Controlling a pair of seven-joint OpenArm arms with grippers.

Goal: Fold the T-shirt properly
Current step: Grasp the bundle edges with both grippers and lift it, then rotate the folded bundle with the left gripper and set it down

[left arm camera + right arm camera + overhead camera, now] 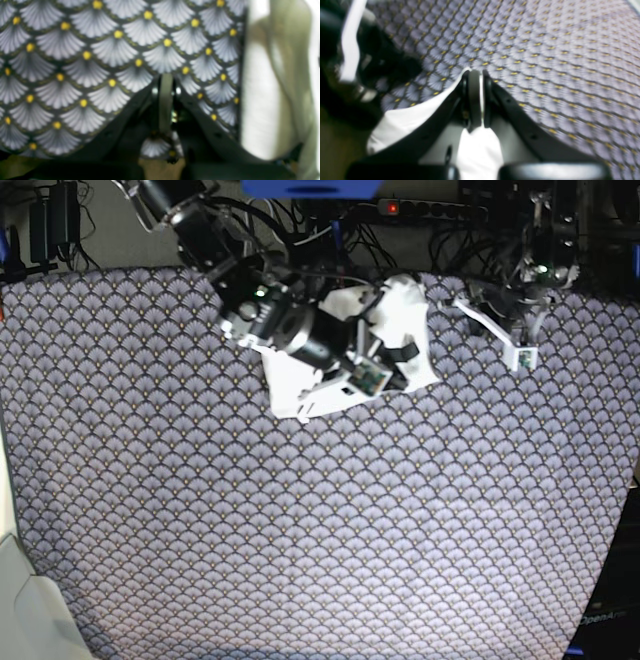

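Item: T-shirt, bunched at the patterned tablecloth's far edge. Soft, light, limp; I'd grip hems. Right gripper clamped on its white fabric; left gripper closed, holding nothing.

A plain white T-shirt lay on a surface patterned in grey-white fans with yellow dots.

A patterned tablecloth of grey fans with yellow dots covers the table (cables and a power strip lie behind it).
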